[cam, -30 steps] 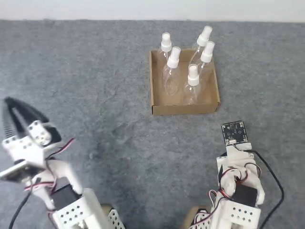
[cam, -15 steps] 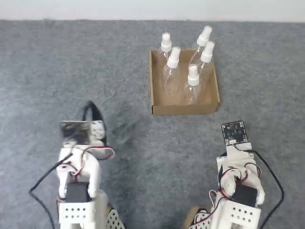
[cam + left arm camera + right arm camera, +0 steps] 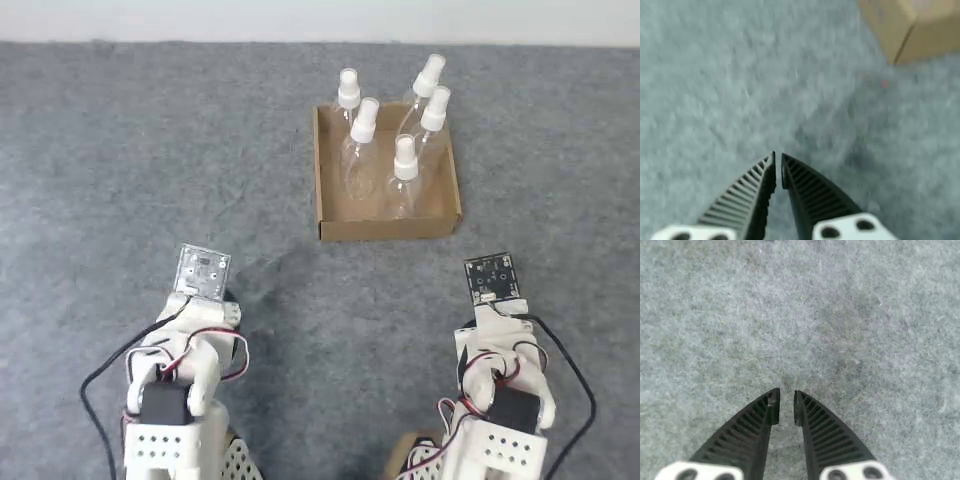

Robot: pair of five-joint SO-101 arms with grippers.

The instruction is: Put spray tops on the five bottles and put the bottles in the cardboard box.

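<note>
all five spray bottles point(image 3: 355, 165), tops point(image 3: 365, 108) on, stand in the cardboard box point(image 3: 388, 228) at twelve o'clock on the grey carpet point(image 3: 150, 150). we hold our left gripper point(image 3: 778, 157) at seven and right gripper point(image 3: 786, 392) at five o'clock, both empty, fingers nearly touching

The grey carpet point(image 3: 150, 150) is lit brightly and evenly from above in the high view, so only soft, faint shadows are cast. A dim patch is seen just beyond the left arm point(image 3: 185, 350), and the floor of the cardboard box point(image 3: 388, 229) is lightly shaded by its walls. Small pale highlights are carried by the clear bottles point(image 3: 358, 165) without harsh glare, and in the wrist views soft-edged darker patches are seen on the carpet beyond the left gripper point(image 3: 778, 160) and the right gripper point(image 3: 786, 397).
</note>
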